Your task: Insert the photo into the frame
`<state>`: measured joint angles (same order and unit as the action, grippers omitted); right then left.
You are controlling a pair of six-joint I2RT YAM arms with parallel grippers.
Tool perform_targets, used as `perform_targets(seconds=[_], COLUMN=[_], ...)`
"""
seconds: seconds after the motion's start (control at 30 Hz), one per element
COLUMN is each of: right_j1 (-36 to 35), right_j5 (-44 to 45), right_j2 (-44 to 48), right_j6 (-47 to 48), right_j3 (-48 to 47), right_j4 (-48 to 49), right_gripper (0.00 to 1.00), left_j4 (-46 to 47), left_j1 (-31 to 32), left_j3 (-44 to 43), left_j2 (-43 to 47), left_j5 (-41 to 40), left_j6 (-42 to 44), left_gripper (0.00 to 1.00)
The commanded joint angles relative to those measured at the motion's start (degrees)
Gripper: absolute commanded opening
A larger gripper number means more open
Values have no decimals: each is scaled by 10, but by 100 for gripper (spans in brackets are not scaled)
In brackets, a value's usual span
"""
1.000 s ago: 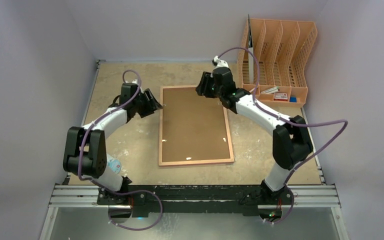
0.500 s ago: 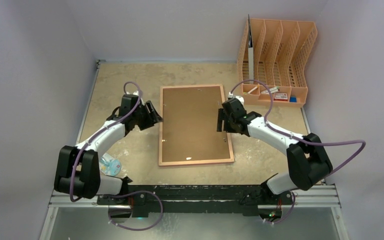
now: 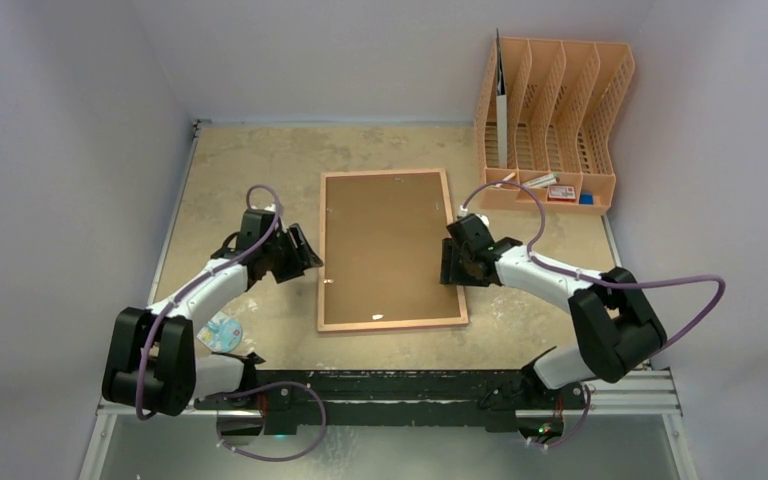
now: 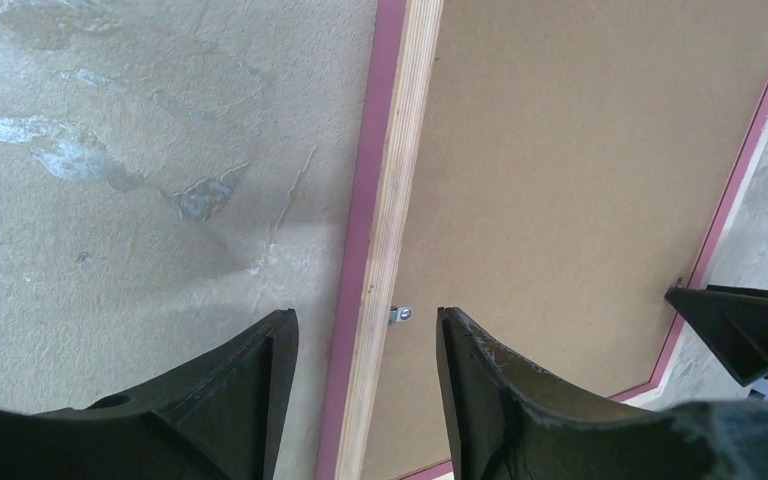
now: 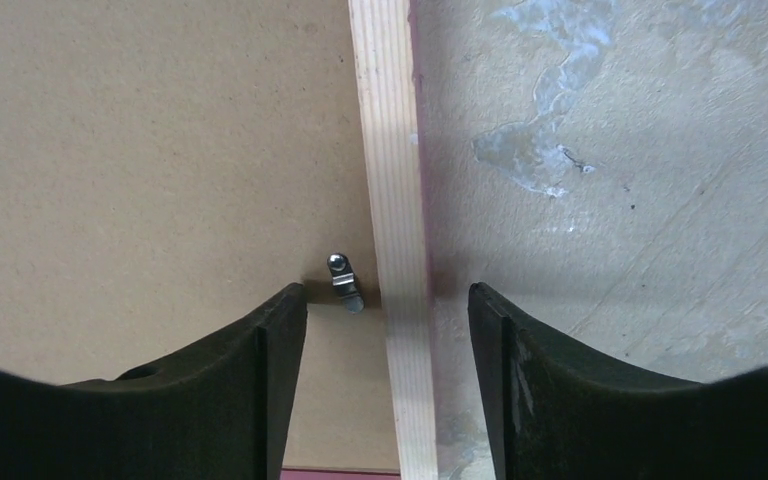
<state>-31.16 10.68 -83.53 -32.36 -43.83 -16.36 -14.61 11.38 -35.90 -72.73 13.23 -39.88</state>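
Midway across the worktop (image 3: 250,170) the frame (image 3: 392,324) lies face down, backing board (image 3: 385,240) up (photo unseen). Stiff but likely fragile-paned: best held by its left and right rails, which both arms' jaws straddle, half open, gripping nothing.

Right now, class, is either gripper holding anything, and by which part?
Nothing is held. The left gripper and the right gripper each straddle a long side rail of the frame, jaws open, with gaps on both sides.

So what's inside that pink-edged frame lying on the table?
A brown backing board fills the frame, with small metal clips at its long sides. Whatever lies beneath the board is covered and cannot be seen.
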Motion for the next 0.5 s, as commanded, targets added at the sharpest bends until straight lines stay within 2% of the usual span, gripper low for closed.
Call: perform_targets(seconds=[0.0,0.1,0.2,0.47], right_j1=[-2,-1,-1,-1], right_j5=[-19,-26,-28,-48], right_j2=[10,9,13,37], right_j6=[-19,-23,-29,-24], right_j3=[14,19,21,22], right_j4=[12,14,13,8], right_gripper=[60,51,46,48], left_j4=[12,16,15,14], left_j1=[0,0,0,0], left_j3=[9,17,20,22], left_j2=[4,4,4,-3], left_j5=[4,7,6,20], left_j6=[-1,-1,1,3], left_gripper=[55,55,55,55])
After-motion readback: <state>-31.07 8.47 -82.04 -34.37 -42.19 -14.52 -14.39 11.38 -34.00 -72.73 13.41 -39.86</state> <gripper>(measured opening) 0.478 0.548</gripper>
